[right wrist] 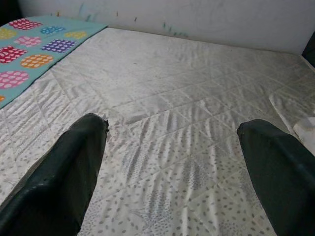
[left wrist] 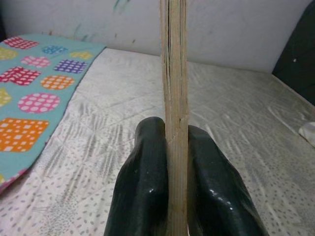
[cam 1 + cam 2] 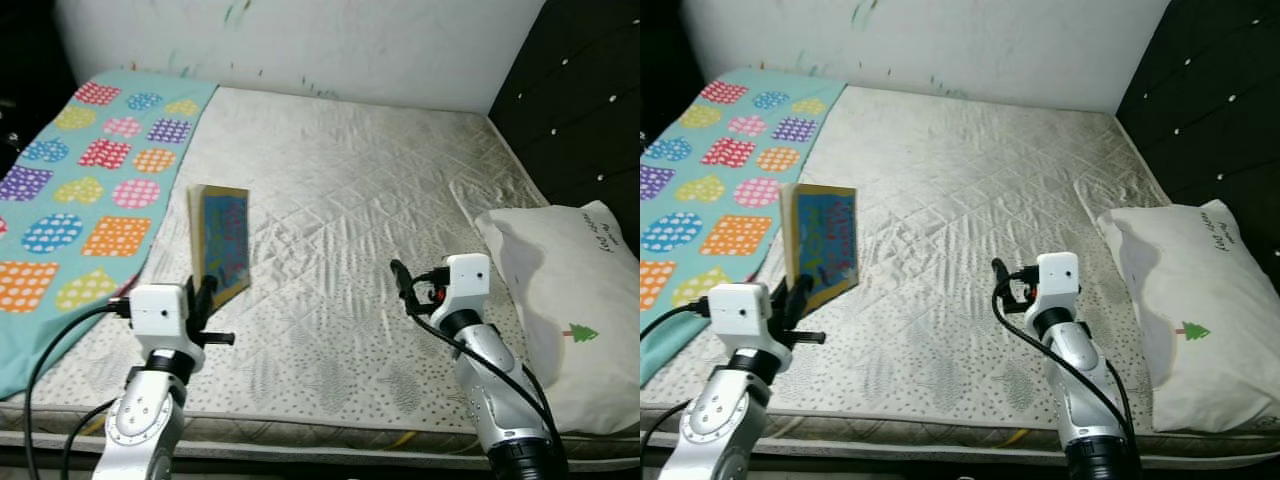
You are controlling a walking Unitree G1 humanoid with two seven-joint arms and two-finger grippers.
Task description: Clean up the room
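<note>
The step in hand looks like clearing the bed: the left claw [image 3: 205,297] is clamped on the lower edge of a picture book [image 3: 222,243] and holds it upright above the near-left part of the mattress [image 3: 380,190], just beside the edge of the patterned blanket [image 3: 80,170]. In the left wrist view the 2 black fingers [image 2: 142,191] press flat against both sides of the book, whose stacked page edges run straight up between them, so the grip seems firm but low on a tall, thin object. The right claw [image 1: 179,162] hovers over the bare mattress with its fingers spread wide and nothing between them. The next move probably calls for carrying the book off the bed to wherever it belongs, keeping it vertical so that it does not lever out of the pinch; the free right claw could steady it if it tips. The book is a stiff rectangle with a glossy blue cover and a yellow border. The mattress is cream, quilted in diamonds with small printed dots, and creased near the middle. The blanket is soft teal cloth with bright hearts, circles and squares. A plump white pillow [image 3: 570,300] with a small green tree print lies at the right edge, against a dark studded panel [image 3: 580,90].
</note>
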